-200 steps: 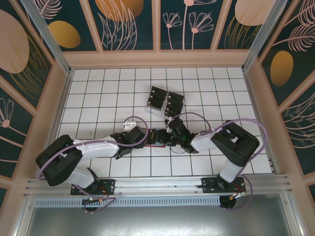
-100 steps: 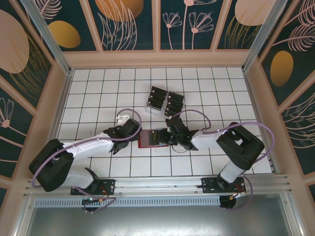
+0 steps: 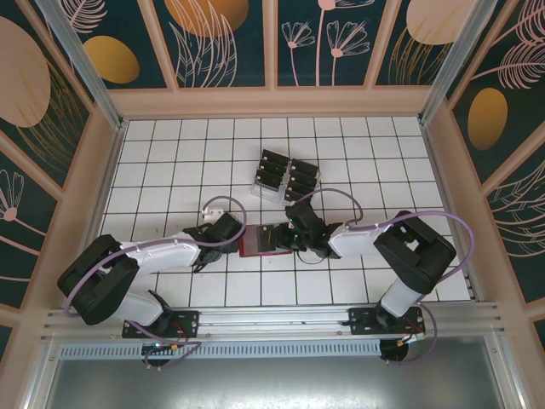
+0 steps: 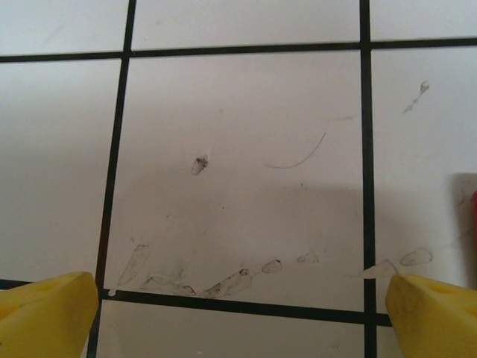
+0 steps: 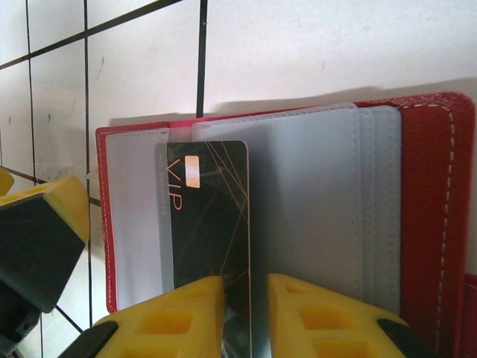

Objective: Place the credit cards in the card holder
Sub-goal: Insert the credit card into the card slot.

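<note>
Black credit card (image 5: 212,216), under the closing right jaws, lies on the open card holder (image 5: 432,194); left jaws spread.

**Top view.** Bright, even light falls from above on the white tiled floor (image 3: 170,153). Soft, short shadows lie beneath the left arm (image 3: 162,254) and right arm (image 3: 362,240), and the grid lines stay straight to the edges.

**Left wrist view.** The tile is sharp, with a faint shadow over its near part. The fingertips (image 4: 45,313) of the left gripper (image 4: 238,321) are blurred.

**Right wrist view.** The card holder (image 5: 432,209) casts a grey shadow on the far tile. The credit card (image 5: 212,216) is legible, and the fingers (image 5: 179,317) of the right gripper (image 5: 246,313) are soft.
</note>
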Tool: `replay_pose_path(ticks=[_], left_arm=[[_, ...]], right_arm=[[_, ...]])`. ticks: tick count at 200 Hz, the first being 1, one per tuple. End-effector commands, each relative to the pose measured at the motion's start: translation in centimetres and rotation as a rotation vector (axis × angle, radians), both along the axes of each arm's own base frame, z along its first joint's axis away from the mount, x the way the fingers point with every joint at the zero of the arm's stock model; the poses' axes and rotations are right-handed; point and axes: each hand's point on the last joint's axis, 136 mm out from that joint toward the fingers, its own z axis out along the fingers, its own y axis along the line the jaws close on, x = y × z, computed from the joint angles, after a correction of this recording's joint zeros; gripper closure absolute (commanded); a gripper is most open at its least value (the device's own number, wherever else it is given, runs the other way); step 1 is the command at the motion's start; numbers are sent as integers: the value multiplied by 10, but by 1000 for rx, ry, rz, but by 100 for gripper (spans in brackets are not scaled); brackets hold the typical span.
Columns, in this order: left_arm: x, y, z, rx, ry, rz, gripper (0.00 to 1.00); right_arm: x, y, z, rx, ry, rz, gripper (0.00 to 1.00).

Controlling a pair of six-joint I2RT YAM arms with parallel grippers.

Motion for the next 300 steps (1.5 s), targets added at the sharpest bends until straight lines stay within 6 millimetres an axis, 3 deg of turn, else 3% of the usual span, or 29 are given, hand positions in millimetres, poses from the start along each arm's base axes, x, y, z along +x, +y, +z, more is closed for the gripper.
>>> replay_pose_path(ticks=[1, 89, 182, 219, 249, 300], left_arm=[[-4, 2, -11, 5, 34, 4, 1], [-8, -6, -23, -24, 62, -22, 1], [-8, -11, -22, -35, 55, -32, 1], [-3, -10, -12, -46, 16, -7, 1], [-1, -4, 4, -58, -35, 22, 1], [-6, 5, 1, -25, -18, 39, 1]], right_arm=[[1, 3, -4, -37, -9, 7, 78], [-4, 21, 0, -29, -16, 48, 82], [-5, 45, 4, -27, -21, 111, 81], [0, 35, 20, -65, -72, 103, 65], [6, 20, 38, -79, -115, 70, 64], [9, 21, 32, -89, -110, 86, 68]])
